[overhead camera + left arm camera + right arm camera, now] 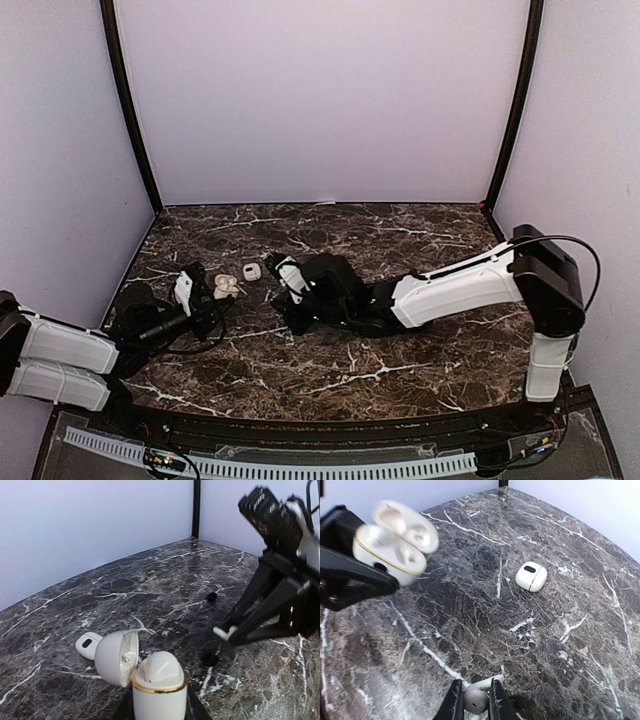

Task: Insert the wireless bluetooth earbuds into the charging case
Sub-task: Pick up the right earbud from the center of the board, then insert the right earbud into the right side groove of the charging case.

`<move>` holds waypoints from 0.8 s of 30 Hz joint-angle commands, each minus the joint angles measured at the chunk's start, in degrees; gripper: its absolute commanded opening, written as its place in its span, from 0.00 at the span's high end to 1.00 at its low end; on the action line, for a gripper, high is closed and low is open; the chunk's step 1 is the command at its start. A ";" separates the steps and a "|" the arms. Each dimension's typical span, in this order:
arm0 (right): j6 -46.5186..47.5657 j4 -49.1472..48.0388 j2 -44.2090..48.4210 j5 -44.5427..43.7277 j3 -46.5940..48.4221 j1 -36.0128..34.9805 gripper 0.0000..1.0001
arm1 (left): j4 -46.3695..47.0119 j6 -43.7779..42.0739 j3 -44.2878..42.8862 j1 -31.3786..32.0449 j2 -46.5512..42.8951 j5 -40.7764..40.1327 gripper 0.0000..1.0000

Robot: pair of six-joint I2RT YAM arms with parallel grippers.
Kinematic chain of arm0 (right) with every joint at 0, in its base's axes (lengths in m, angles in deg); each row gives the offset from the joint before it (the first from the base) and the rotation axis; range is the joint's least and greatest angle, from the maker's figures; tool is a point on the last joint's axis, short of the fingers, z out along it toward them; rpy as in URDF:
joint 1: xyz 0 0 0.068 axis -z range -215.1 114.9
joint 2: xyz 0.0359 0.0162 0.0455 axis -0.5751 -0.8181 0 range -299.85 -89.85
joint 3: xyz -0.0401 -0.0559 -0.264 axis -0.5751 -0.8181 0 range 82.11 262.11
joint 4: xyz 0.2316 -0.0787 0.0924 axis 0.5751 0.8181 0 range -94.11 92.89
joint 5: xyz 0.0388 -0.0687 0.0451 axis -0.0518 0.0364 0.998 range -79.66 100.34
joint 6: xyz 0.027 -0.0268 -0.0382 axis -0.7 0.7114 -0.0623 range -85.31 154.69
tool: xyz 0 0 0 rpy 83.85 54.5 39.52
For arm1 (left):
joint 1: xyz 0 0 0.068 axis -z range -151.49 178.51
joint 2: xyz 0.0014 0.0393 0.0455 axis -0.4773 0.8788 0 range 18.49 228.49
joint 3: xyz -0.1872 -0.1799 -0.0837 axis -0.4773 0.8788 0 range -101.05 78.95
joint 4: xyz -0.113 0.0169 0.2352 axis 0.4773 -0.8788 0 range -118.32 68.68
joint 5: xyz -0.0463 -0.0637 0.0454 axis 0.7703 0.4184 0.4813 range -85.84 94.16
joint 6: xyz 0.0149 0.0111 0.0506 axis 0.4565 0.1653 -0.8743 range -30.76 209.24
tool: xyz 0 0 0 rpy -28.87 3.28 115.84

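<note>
My left gripper (pixel 159 707) is shut on a white charging case (pixel 159 690) with a gold rim, held upright with its lid (pixel 114 656) swung open. In the top view this charging case (pixel 225 286) sits just ahead of the left gripper (pixel 208 303). My right gripper (pixel 473 704) is shut on a white earbud (pixel 477 702), whose stem pokes out between the fingers just above the marble. From the left wrist view, that earbud (pixel 223 631) hangs to the right of the case and apart from it. The right gripper (pixel 287 305) is right of the case.
A second white case (pixel 531 576), closed, lies on the marble table (pixel 420 360) behind the held one, also in view as the closed case (pixel 252 271). Two small black objects (pixel 210 657) (pixel 212 597) lie on the marble near the right gripper. Walls close off three sides.
</note>
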 commanded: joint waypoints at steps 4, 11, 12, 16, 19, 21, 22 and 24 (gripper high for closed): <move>-0.19 7.96 14.79 19.12 -8.95 0.40 0.95 | 15.58 -3.14 0.71 1.03 6.20 23.10 0.91; -11.30 14.17 19.77 32.61 -8.05 0.84 0.95 | 16.33 -9.38 0.31 6.88 7.83 27.18 0.91; -13.20 13.52 20.02 34.58 -8.15 0.89 0.95 | 16.26 -10.32 0.33 7.64 7.80 27.52 0.91; -18.25 9.99 20.59 40.09 -9.28 1.17 0.95 | 17.25 -12.85 0.65 10.20 7.89 29.43 0.91; -22.45 5.90 20.65 44.63 -10.91 1.78 0.95 | 18.01 -13.58 0.99 10.83 7.84 30.59 0.91; -25.92 0.82 20.73 48.21 -12.78 2.25 0.95 | 18.01 -13.89 1.01 11.18 7.82 30.85 0.91; -27.62 -1.32 20.62 49.43 -13.84 2.50 0.95 | 17.97 -14.03 0.99 11.26 7.80 30.86 0.91; -30.30 -4.76 20.31 51.34 -15.29 2.93 0.95 | 17.92 -14.14 1.00 11.37 7.72 31.06 0.91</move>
